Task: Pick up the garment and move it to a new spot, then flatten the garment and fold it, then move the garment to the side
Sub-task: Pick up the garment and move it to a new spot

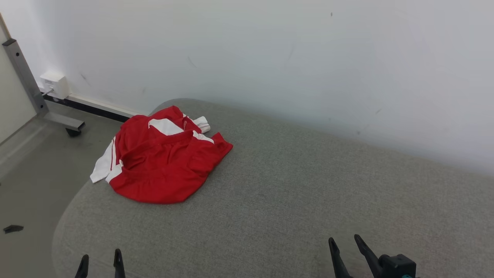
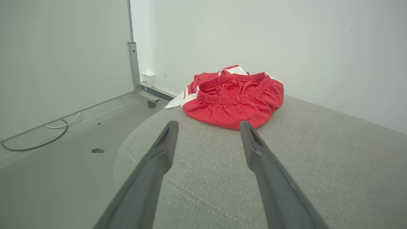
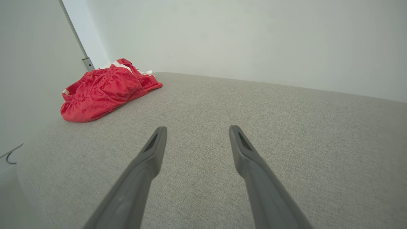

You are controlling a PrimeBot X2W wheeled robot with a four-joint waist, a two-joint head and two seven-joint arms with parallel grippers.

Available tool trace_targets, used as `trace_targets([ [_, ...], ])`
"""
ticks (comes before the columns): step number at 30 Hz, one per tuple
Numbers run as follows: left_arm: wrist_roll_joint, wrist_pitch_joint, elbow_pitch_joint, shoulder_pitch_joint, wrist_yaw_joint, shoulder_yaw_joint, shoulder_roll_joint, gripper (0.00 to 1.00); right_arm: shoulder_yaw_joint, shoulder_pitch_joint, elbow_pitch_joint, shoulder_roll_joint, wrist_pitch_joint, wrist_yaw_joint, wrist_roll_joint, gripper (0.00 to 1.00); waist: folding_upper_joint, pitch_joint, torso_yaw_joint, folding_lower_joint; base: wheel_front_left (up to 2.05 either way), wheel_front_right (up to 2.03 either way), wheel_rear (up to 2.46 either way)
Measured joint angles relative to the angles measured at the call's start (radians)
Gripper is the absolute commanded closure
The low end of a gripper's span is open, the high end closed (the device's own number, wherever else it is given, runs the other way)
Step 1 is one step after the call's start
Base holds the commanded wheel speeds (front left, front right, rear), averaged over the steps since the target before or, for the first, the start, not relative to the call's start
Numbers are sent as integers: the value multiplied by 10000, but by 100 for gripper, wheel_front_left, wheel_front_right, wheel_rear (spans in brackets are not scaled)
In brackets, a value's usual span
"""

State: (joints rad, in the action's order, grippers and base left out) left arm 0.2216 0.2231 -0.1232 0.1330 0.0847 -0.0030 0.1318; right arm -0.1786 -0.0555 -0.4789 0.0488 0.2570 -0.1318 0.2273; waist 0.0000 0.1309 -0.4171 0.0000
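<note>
Left gripper [image 1: 101,253], two long dark fingers: is hovering over the near edge of the grey woven-fabric cushion [image 1: 308,185], fingers spread wide, gripping nothing. Right gripper [image 1: 344,238], same build: is hanging over that cushion's near edge, likewise spread and empty. Red-and-white crumpled fabric garment [image 1: 162,162]: is lying bunched at the cushion's far left corner, a white part drooping over the left edge, well apart from both grippers.

Red garment [image 1: 162,162] with white stripes, on grey woven cushion [image 1: 308,200].
</note>
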Motion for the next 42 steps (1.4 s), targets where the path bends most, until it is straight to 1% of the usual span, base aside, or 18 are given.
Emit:
trace_targets([
  [6,88,-33,65,0,77,77,44,0,-50,-115,-130,2,29,0,0,0,1,-167,-216,0,0,0,0],
  [13,157,-136,-42,-180,102,12,94,0,-40,-118,-203,2,40,0,-6,0,2,-180,-205,0,0,0,0],
  [19,309,-623,-560,-1153,-107,-86,226,0,-23,-60,-198,0,46,0,-140,0,1,-198,-92,0,0,0,0],
  [23,748,-1193,-1536,-2196,-399,-65,307,0,-117,-63,-113,2,-48,0,-412,0,1,-297,138,0,0,0,0],
  [25,895,-1296,-2050,-2783,-531,-44,341,0,-221,-66,-8,2,-203,0,-539,0,2,-352,284,0,0,0,0],
  [26,895,-1296,-2050,-2783,-531,-44,341,0,-221,-66,-8,2,-203,0,-539,0,2,-352,284,0,0,0,0],
  [27,978,-1388,-2660,-3340,-662,6,462,0,-428,-85,155,0,-378,0,-652,0,2,-417,475,0,0,0,0],
  [33,1565,-1559,-4518,-4719,-863,445,771,0,-1202,-529,767,-2,-957,0,-1168,0,1,-765,1246,0,0,0,0],
  [37,1931,-1553,-5519,-5372,-949,723,957,0,-1726,-717,1127,-4,-1279,0,-1354,0,2,-1073,1851,1,0,0,0],
  [38,1931,-1553,-5519,-5372,-949,723,957,0,-1726,-717,1127,-4,-1279,0,-1354,0,2,-1073,1851,1,0,0,0],
  [42,2125,-1634,-6320,-5912,-974,993,1323,0,-2142,-887,1461,0,-1567,0,-1563,0,2,-1438,2454,1,0,0,0],
])
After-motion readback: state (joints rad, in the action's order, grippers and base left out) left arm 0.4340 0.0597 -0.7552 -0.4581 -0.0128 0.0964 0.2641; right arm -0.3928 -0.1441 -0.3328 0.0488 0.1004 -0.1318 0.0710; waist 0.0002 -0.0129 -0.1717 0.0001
